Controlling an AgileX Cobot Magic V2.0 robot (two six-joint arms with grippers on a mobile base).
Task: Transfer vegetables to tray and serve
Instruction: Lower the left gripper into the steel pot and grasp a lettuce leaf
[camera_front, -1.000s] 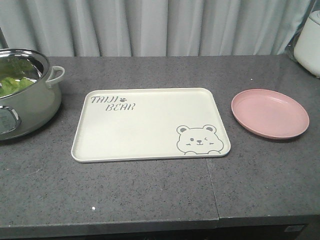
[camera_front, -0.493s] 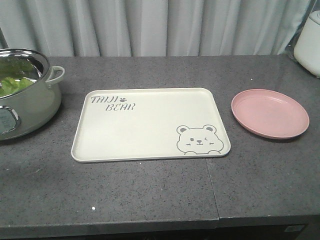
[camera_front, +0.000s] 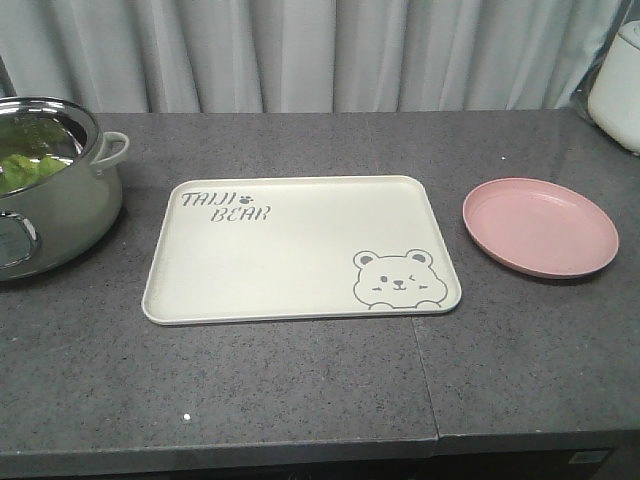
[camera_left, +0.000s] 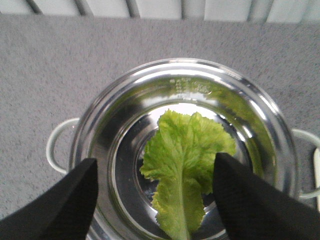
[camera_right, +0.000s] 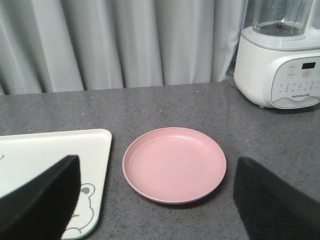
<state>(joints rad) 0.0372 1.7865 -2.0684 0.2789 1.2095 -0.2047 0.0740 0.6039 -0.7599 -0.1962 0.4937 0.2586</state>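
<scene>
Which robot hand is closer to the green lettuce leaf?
Left. The left hand is open right above the lettuce leaf in the pot. The right hand is open over by the pink plate, far from the pot.

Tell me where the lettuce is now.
In the left wrist view the lettuce lies in the pot; the front view shows this pot at the left end of the counter, left of the tray.

Lettuce leaf (camera_left: 182, 150) flat in pot (camera_left: 100, 130); cream tray (camera_front: 300, 250) on counter (camera_front: 300, 380)
</scene>
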